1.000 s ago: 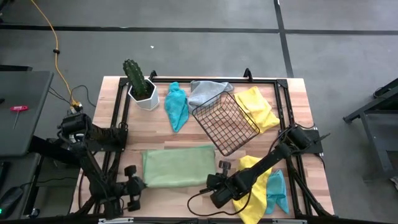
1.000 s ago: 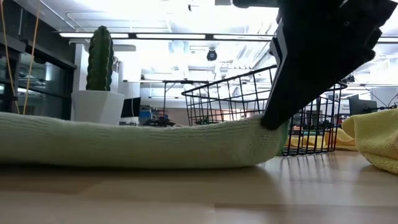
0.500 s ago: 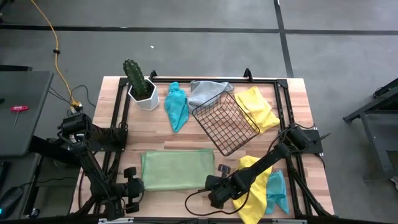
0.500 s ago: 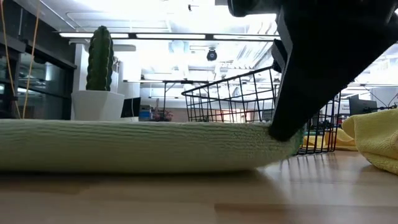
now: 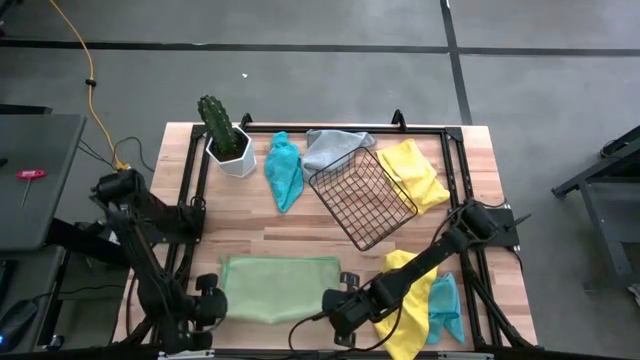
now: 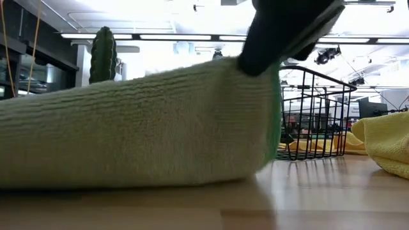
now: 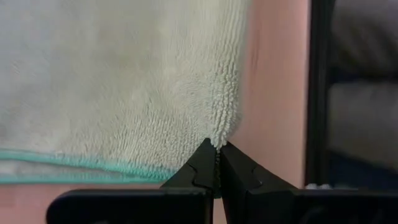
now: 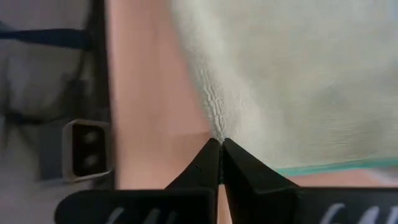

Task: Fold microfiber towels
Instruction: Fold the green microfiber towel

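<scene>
Light green towel (image 5: 278,288) lies folded at the table's near edge in the high view, between left gripper (image 5: 208,300) and right gripper (image 5: 338,305); also two yellow, two teal, one grey towel. The low view shows its edge raised. Each wrist view shows fingers clenched on a corner.

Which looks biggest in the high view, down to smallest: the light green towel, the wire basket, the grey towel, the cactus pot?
1. Light green towel, pinched at both near corners.
2. Wire basket, close behind it.
3. Grey towel and cactus pot: too alike to rank, and the basket hides part of the grey towel.
</scene>
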Available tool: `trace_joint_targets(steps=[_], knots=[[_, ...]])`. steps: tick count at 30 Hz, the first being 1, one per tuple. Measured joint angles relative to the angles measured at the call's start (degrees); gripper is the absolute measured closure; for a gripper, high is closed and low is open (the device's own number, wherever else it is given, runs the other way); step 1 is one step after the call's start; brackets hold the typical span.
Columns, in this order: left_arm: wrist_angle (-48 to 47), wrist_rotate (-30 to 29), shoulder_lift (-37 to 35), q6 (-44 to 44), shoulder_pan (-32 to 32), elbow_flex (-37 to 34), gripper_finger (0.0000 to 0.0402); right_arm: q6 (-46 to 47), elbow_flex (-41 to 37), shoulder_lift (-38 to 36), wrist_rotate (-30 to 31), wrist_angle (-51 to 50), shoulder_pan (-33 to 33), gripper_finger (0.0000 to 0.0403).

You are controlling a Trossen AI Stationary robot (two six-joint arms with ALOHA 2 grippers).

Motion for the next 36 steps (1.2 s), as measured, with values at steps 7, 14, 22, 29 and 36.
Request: trace_joint_targets(steps=[7, 14, 22, 29, 36], knots=[[-13.9, -10.8, -4.5, -9.7, -0.5, 0.0, 0.0401, 1.8, 0.5, 0.0, 7.8, -5.8, -2.6, 0.0403], [-18.6, -11.7, -3.9, -19.6, -0.5, -4.6, 0.0401, 5.9, 0.5, 0.0, 13.9, -11.4, -5.3, 0.0403], [-18.5, -12.3, -3.9, -24.6, -0.5, -9.4, 0.0401, 10.8, 0.5, 0.0, 12.9, -13.9, -7.1, 0.0403], [-18.3, -9.6, -3.9, -26.6, -0.5, -10.5, 0.0401, 15.7, 0.5, 0.0, 12.5, -15.7, -7.9, 0.0403], [-18.4, -9.8, -3.9, -26.5, -0.5, -10.5, 0.0401, 16.3, 0.5, 0.0, 12.4, -15.8, -8.2, 0.0403]])
